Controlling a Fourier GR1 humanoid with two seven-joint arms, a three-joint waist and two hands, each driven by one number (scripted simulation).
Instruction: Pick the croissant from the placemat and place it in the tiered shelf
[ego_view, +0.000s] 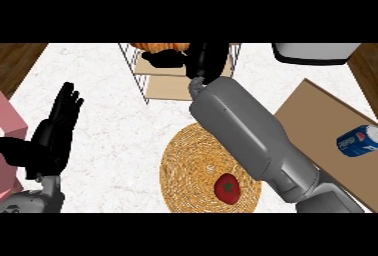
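Observation:
The orange-brown croissant (158, 47) shows at the view's top edge, over the top tier of the wire shelf with tan boards (168, 86). My right hand (201, 60) reaches far forward into the shelf, and its fingers (164, 59) curl under and around the croissant, hiding its lower part. The round woven placemat (193, 165) lies in the middle of the counter, partly under my right forearm. My left hand (56, 131) rests open at the left, fingers up.
A red tomato (227, 188) sits on the placemat's near side. A brown board (310, 115) at the right carries a blue can (359, 141). A grey-white container (314, 53) stands at the back right, and a pink object (10, 125) at the left edge.

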